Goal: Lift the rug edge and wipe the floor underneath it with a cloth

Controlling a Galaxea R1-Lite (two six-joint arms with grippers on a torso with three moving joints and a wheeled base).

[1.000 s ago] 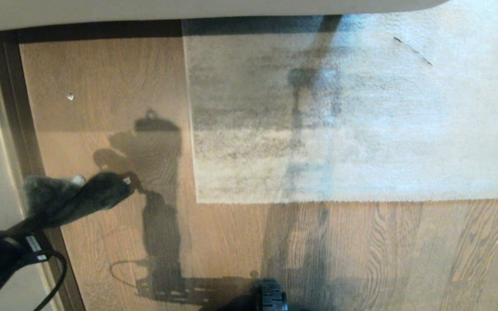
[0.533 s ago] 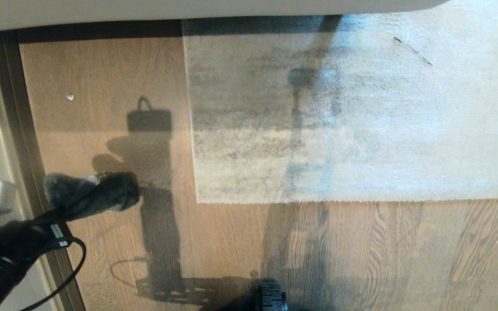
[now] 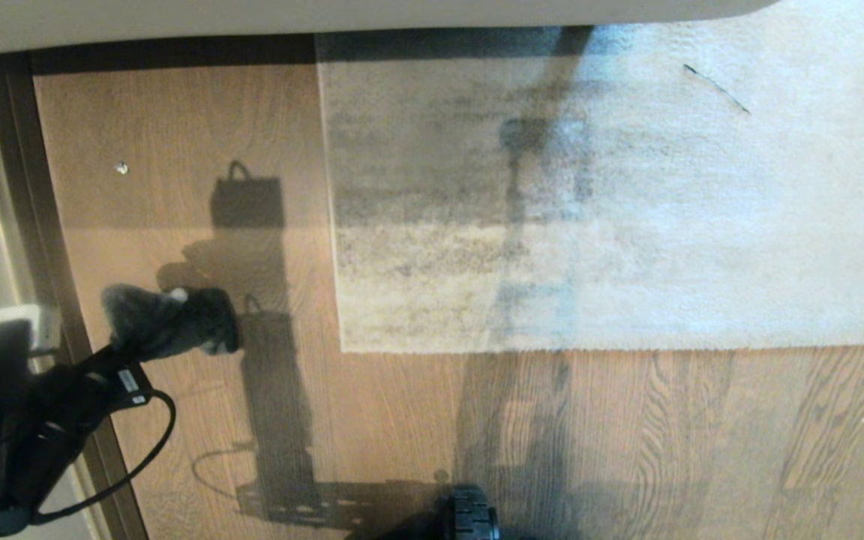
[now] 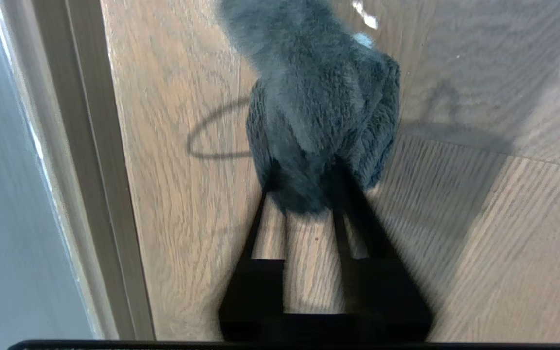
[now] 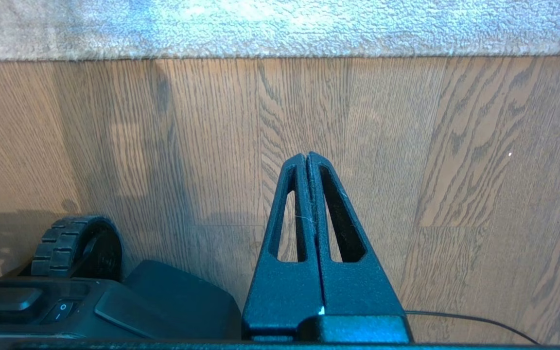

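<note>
The grey fluffy cloth [image 3: 169, 321] hangs bunched at the tip of my left gripper [image 3: 136, 346], low over the wood floor [image 3: 177, 112], left of the rug. In the left wrist view the left gripper [image 4: 304, 184] is open a little, with floor showing between its fingers and the near end of the cloth [image 4: 319, 112] still between the tips. The rug edge [image 3: 338, 262] and its square corner [image 3: 343, 349] lie flat, a short way right of the cloth. My right gripper [image 5: 307, 155] is shut and empty, parked low before the rug edge [image 5: 280, 53].
A dark baseboard and pale wall [image 3: 34, 225] run close along the left of the cloth. Pale furniture [image 3: 327, 19] overhangs the far side. My base wheel [image 3: 469, 514] sits at the near edge. A small speck [image 3: 122, 168] lies on the planks.
My left arm has lowered the cloth toward the floor. Its fingers have parted slightly. The right arm is still.
</note>
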